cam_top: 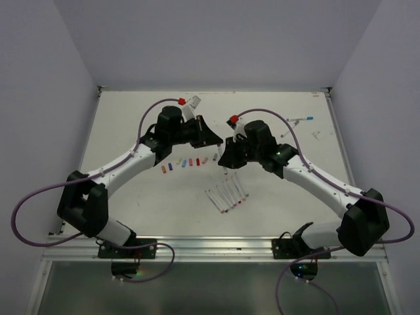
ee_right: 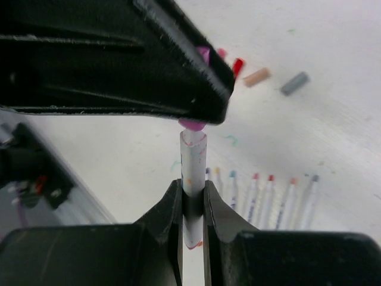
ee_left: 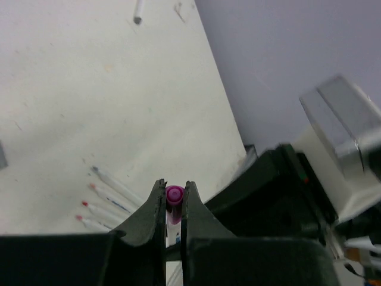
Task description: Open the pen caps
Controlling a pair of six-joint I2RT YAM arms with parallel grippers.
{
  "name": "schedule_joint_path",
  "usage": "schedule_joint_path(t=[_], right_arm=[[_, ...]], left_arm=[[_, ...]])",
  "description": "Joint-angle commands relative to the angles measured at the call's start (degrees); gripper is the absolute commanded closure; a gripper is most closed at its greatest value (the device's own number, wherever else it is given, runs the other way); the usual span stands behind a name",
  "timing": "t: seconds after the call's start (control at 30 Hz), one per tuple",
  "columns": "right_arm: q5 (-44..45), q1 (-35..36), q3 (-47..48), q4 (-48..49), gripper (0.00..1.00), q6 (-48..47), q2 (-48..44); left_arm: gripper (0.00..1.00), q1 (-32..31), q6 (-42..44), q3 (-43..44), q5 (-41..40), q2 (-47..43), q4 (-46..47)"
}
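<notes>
Robot lab cell: white table (cam_top: 131,121), blank walls (cam_top: 216,39).

Loose pen caps (cam_top: 187,163) and pens (cam_top: 226,195) clutter the table (cam_top: 125,131) centre; left side open.

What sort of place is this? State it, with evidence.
Probably a robotics lab test cell: white table enclosed by plain panels, left arm and right arm bolted at its near edge, pens and pen caps laid in rows.

no readable text, label, brand or number shows anywhere. the pen caps (cam_top: 190,162) look plain, and dark marks on the white pen bodies (ee_right: 252,202) lying on the surface (cam_top: 131,131) are too blurred to read.
</notes>
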Motion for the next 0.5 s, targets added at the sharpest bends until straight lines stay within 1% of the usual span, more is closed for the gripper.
schedule_joint_path(t=[0.0, 0.07, 0.1, 0.13, 0.17, 0.2, 0.3, 0.33, 0.37, 0.4, 0.43, 0.47], right_arm=[[28.41, 4.98, 4.05, -6.17, 1.0, -1.82, 1.55], [36.94, 8.4, 4.5, -7.85, 1.0, -2.43, 2.87], [43.16, 9.64, 4.76, -8.99, 1.0, -3.04, 3.92], [46.18, 10.52, 4.76, -9.35, 1.0, -3.22, 4.19], [47.78, 11.23, 4.76, -9.62, 1.0, -2.79, 4.54], [49.1, 11.23, 4.5, -10.31, 1.0, -2.26, 4.55], [50.25, 10.97, 3.45, -11.28, 1.0, -1.65, 3.93], [50.17, 9.84, 3.36, -12.24, 1.0, -1.3, 3.93], [48.78, 8.69, 3.01, -12.78, 1.0, -1.21, 3.85], [45.37, 7.29, 1.78, -13.48, 1.0, -0.77, 3.32], [42.64, 3.97, 0.99, -13.4, 1.0, -0.77, 2.88], [39.83, 2.37, -1.28, -12.53, 1.0, -1.37, 2.62]], left_arm=[[1.0, -1.84, 9.08, 9.67, -13.33, 4.27, -16.28], [1.0, -2.45, 9.44, 12.66, -15.55, 5.77, -17.0], [1.0, -3.15, 9.87, 14.41, -18.0, 7.95, -19.96], [1.0, -3.68, 10.75, 17.21, -19.07, 9.02, -21.21], [1.0, -4.21, 10.58, 17.67, -18.99, 10.68, -21.31], [1.0, -4.21, 10.06, 17.94, -16.99, 11.39, -19.83], [1.0, -4.21, 10.93, 18.73, -16.53, 14.3, -19.73], [1.0, -4.47, 11.19, 18.82, -16.79, 14.91, -19.99], [1.0, -4.65, 11.37, 18.56, -16.88, 15.96, -19.91], [1.0, -4.74, 11.72, 18.04, -16.97, 16.41, -19.73], [1.0, -4.91, 11.9, 17.68, -17.14, 16.93, -19.56], [1.0, -5.09, 11.99, 17.42, -17.06, 17.81, -18.77]])
